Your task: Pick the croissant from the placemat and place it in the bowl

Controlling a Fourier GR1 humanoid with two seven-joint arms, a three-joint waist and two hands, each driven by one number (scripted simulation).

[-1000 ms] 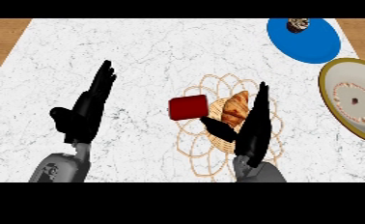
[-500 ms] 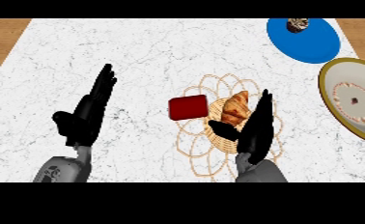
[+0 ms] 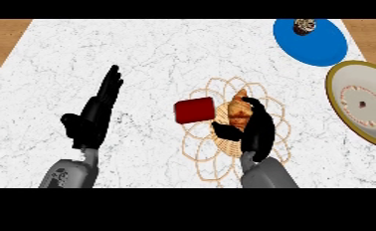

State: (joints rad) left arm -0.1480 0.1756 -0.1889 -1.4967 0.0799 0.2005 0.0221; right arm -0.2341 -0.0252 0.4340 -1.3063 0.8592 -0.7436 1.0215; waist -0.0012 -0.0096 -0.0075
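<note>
— Croissant (image 3: 236,111) first: what do we make of it?

— We see a golden-brown crescent with a glossy, ridged crust, darker along its folds. It lies on the placemat (image 3: 223,148), under and just left of the right hand's (image 3: 258,133) fingers (image 3: 253,106). They bend over its upper end and right flank, while the thumb lies at its lower left. So we call those fingers clamped on the croissant, which rests on the mat.

— And the placemat itself?

— It is tan, with a woven round centre and a ring of open looping petals, like wirework. It spreads out on all sides of the right fingers.

— What sits left of those fingers?

— A dark red block (image 3: 194,111) with a flat face and rounded corners lies just beside the croissant, on the mat's left petals.

— The bowl (image 3: 351,118)?

— It is well right of the fingers, cut off by the view's edge. It is round, with an olive rim and a pale inside carrying a ring of small marks.

— Further out?

— Beyond the fingertips, up and to the right, is a smooth blue plate (image 3: 316,46) carrying a small brown-and-white item (image 3: 305,26) that we cannot identify.

— The other hand?

— The left hand (image 3: 92,120) shows at the lower left, matte black. Its fingers (image 3: 110,83) are straight and close together, holding nothing, over the white veined marble counter (image 3: 147,51).
</note>
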